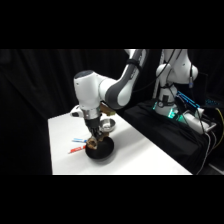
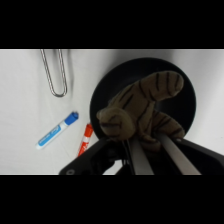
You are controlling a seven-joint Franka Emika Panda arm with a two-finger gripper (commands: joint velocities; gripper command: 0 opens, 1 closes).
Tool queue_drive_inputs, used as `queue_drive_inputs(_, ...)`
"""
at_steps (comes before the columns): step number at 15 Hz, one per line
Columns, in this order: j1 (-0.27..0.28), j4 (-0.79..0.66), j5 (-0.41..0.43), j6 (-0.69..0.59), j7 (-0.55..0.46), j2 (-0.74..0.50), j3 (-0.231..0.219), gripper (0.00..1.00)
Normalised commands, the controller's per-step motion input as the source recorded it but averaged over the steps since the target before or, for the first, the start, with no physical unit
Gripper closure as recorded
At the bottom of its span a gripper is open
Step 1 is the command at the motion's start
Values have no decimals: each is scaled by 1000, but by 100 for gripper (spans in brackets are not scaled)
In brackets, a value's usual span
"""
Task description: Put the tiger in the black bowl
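In the wrist view the tiger (image 2: 142, 107), a brown-and-tan striped toy, sits between my two fingers, directly over the inside of the black bowl (image 2: 185, 97). My gripper (image 2: 150, 145) is shut on the tiger's lower body. From the side, the gripper (image 1: 94, 141) comes straight down over the black bowl (image 1: 101, 151) near the table's front left. There the tiger (image 1: 92, 146) shows as a small tan lump at the bowl's rim. Whether the toy touches the bowl's floor I cannot tell.
A silver bowl (image 1: 108, 125) stands just behind the black one. A blue-and-white pen (image 2: 57, 130) and a red marker pen (image 2: 86, 140) lie on the white table (image 1: 145, 155) left of the bowl. The silver bowl's wire handle shows further off.
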Motion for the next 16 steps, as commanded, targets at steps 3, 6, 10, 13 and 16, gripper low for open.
queue_drive_inputs(3, -49, 256, 32, -1, -62, 170, 29, 36)
queue_drive_inputs(6, -45, 107, 28, -111, -53, -39, 23, 12)
queue_drive_inputs(10, -53, -59, 45, -215, -74, -275, 31, 0)
queue_drive_inputs(13, -24, -154, 55, -304, -54, -448, 36, 0)
queue_drive_inputs(16, 0, -126, 73, -385, -26, -454, 30, 0)
